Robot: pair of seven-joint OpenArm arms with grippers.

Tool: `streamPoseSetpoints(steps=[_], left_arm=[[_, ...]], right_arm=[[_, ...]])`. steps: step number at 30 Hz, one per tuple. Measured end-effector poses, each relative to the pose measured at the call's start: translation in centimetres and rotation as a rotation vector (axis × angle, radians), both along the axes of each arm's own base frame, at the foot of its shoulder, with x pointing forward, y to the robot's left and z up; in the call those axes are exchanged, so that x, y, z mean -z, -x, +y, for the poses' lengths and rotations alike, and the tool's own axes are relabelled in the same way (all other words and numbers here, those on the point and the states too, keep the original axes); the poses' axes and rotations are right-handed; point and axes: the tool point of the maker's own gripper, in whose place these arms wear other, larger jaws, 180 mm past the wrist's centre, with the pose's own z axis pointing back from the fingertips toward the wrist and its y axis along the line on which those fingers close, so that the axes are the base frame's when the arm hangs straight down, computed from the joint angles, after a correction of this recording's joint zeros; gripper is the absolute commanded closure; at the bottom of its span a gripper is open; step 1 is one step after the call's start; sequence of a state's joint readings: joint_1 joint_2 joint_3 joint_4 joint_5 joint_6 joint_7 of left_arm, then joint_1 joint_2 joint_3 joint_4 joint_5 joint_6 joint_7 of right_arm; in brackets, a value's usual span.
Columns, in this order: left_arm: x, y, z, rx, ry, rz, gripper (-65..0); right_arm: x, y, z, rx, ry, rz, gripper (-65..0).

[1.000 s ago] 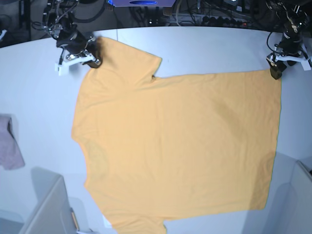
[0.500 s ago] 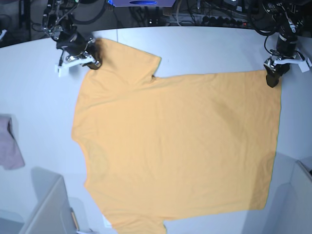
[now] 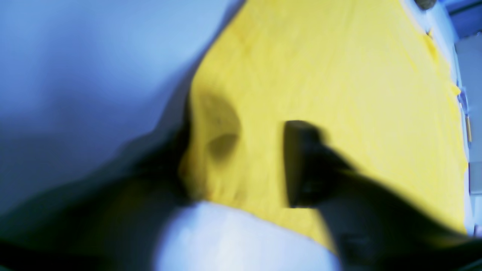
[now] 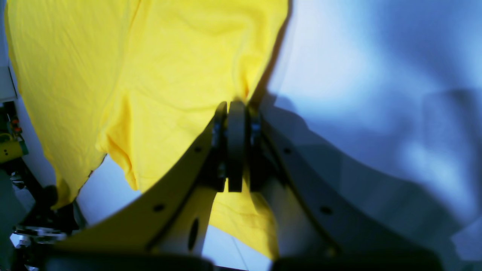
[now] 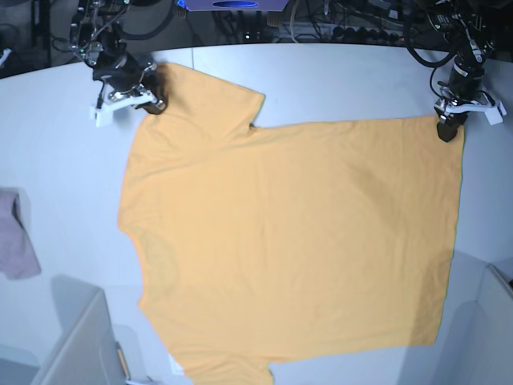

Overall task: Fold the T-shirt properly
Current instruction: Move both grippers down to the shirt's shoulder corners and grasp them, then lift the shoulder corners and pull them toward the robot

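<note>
The orange-yellow T-shirt [image 5: 288, 241] lies spread flat on the white table [image 5: 353, 80], collar side toward the left. My right gripper [image 5: 155, 103] sits at the shirt's far-left sleeve corner. In the right wrist view its jaws [image 4: 235, 113] are shut together on the fabric edge [image 4: 188, 75]. My left gripper [image 5: 449, 130] is at the far-right hem corner. The left wrist view is blurred: the gripper [image 3: 233, 169] has its fingers apart, one dark finger [image 3: 301, 162] over the cloth [image 3: 320, 75], with a puckered corner between them.
A small pinkish-mauve cloth [image 5: 16, 241] lies at the table's left edge. Grey bins stand at the near left [image 5: 80, 345] and near right [image 5: 493, 321]. Cables and equipment [image 5: 240, 12] line the back edge.
My left gripper has shifted slightly and now sits on the shirt's far-right hem corner. The right gripper and the shirt have not moved.
</note>
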State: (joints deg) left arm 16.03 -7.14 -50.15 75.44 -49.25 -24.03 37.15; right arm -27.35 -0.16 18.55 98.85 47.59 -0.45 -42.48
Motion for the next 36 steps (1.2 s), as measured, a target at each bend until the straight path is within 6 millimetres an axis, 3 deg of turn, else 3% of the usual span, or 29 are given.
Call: streamPoseSetpoints(steps=[1, 2, 8, 17, 27, 33, 36], left_arm=[[0.2, 0.1, -0.2, 0.004, 0.006, 0.008, -4.4], [0.4, 0.3, -0.3, 0.008, 0.007, 0.020, 0.0], [0.5, 0.4, -0.3, 0.014, 0.005, 0.028, 0.0], [0.1, 2.3, 0.1, 0.075, -0.103, 0.115, 0.0], [-1.6, 4.6, 0.1, 0.142, -0.222, 0.197, 0.0], [-1.7, 4.7, -0.4, 0.143, -0.219, 0.192, 0.0], [-2.1, 3.6, -0.3, 0.140, -0.229, 0.174, 0.0]], right_arm=[[0.0, 0.0, 0.0, 0.000, 0.000, 0.000, 0.0], [0.0, 0.0, 0.0, 0.000, 0.000, 0.000, 0.0], [0.0, 0.2, 0.0, 0.007, -0.004, -0.001, 0.0], [-0.4, 2.7, -0.1, -0.006, 0.017, 0.028, 0.0], [-3.3, 4.1, 0.0, -0.035, 0.053, -0.010, 0.0], [-5.0, 2.4, 1.2, -0.010, -0.045, -0.079, 0.0], [-6.0, 1.0, 1.7, -0.001, -0.098, -0.124, 0.0]])
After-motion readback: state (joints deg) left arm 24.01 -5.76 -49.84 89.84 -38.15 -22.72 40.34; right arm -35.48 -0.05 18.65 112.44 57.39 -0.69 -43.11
